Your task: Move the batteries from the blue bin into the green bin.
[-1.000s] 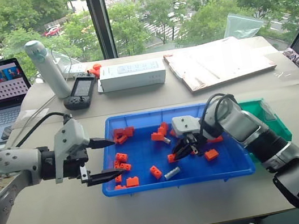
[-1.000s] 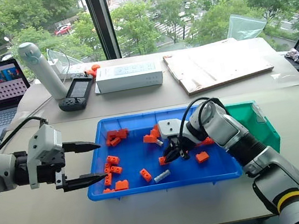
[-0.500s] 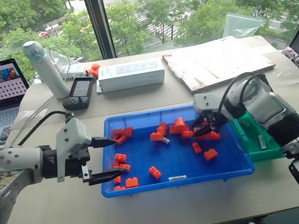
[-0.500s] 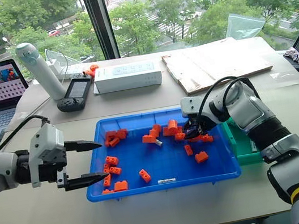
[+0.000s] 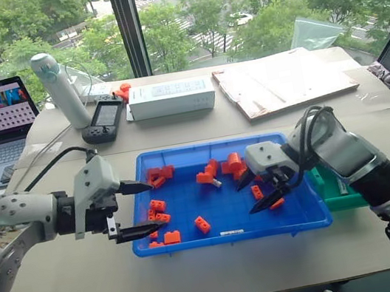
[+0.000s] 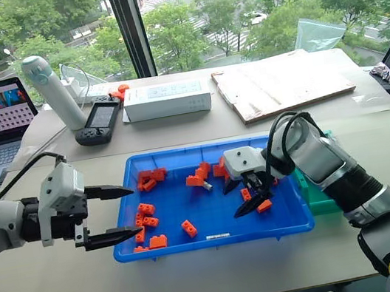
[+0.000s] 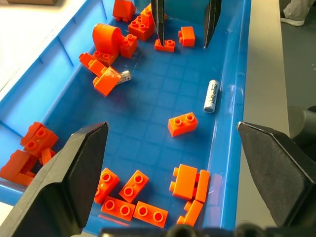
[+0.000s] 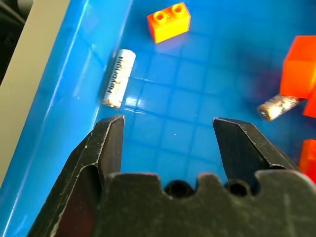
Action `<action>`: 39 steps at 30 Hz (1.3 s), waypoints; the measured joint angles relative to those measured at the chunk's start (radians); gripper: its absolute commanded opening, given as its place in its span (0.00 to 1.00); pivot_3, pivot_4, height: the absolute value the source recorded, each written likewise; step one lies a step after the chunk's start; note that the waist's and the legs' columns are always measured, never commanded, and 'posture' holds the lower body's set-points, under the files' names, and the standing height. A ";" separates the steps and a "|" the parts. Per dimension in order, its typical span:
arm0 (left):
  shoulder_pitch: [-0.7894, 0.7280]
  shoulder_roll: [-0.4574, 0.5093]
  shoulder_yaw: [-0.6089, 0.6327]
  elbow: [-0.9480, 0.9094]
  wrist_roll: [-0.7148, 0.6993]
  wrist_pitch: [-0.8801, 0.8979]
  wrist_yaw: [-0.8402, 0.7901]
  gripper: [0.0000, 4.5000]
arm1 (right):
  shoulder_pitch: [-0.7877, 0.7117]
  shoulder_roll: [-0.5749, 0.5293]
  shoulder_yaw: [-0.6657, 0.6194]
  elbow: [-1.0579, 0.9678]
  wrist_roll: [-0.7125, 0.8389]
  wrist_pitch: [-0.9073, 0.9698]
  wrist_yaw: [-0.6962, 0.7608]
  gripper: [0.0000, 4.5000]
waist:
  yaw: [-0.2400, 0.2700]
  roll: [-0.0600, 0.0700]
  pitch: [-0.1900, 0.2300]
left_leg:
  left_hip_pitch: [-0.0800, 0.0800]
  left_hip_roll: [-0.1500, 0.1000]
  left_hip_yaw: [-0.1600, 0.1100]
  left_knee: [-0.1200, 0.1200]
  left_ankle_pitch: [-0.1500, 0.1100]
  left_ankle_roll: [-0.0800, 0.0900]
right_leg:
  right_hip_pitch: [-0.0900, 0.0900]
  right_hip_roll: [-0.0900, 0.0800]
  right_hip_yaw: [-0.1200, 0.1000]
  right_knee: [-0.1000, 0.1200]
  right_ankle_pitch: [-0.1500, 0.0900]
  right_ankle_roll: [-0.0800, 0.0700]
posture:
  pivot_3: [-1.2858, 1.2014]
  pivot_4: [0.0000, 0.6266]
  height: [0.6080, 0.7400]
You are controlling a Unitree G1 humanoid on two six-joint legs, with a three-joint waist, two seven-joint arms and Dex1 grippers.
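We hold the right pincer (image 6: 249, 195) open and empty over the blue bin (image 6: 196, 244) — next target, probably, the battery (image 8: 118, 77) at its front wall.

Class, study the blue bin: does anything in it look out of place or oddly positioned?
Yes. Two batteries lie among the orange bricks in the blue bin: one battery rests flat along the near wall, the other battery is wedged partly under a brick. Nothing looks spilled or damaged. Both the right claw and the left claw are open and empty.
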 measured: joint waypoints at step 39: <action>0.192 0.089 0.282 -0.185 -0.257 0.209 0.139 1.00 | -0.064 0.174 0.236 0.170 -0.084 -0.255 -0.053 0.74 | -0.008 0.000 0.000 | 0.001 0.000 -0.001 -0.001 0.000 -0.001 | -0.003 0.000 -0.001 0.000 0.000 -0.001 | 0.52 0.24 1.00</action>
